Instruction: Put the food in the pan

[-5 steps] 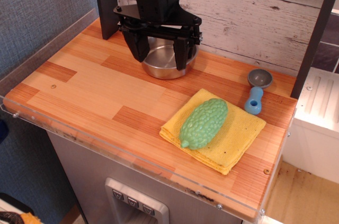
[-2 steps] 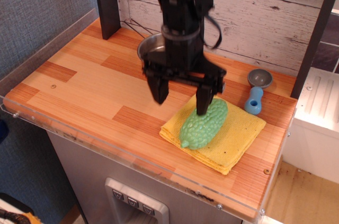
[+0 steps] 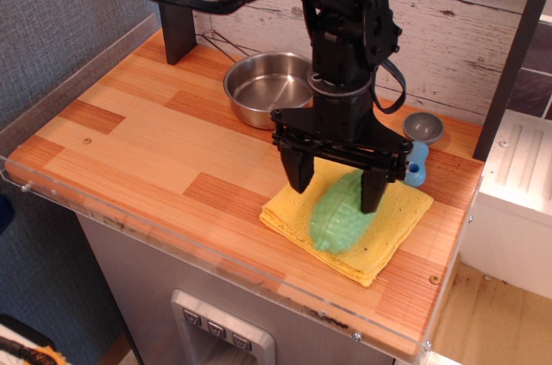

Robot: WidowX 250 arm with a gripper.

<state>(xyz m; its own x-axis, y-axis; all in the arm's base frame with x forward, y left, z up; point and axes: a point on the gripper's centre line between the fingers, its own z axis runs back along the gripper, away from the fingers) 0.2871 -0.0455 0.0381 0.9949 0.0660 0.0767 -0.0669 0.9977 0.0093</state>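
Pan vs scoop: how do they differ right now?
The pan is a large shiny steel bowl with a thin wire handle; the scoop is small, grey, with a blue handle. The pan is fully in view; the scoop's handle is partly hidden behind the gripper. Both are empty and sit on the table.

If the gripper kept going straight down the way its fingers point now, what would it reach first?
Most likely the food: the open gripper points down with a finger on either side of it. Below lies the yellow cloth. From this one view, how high the fingertips still are is unclear.
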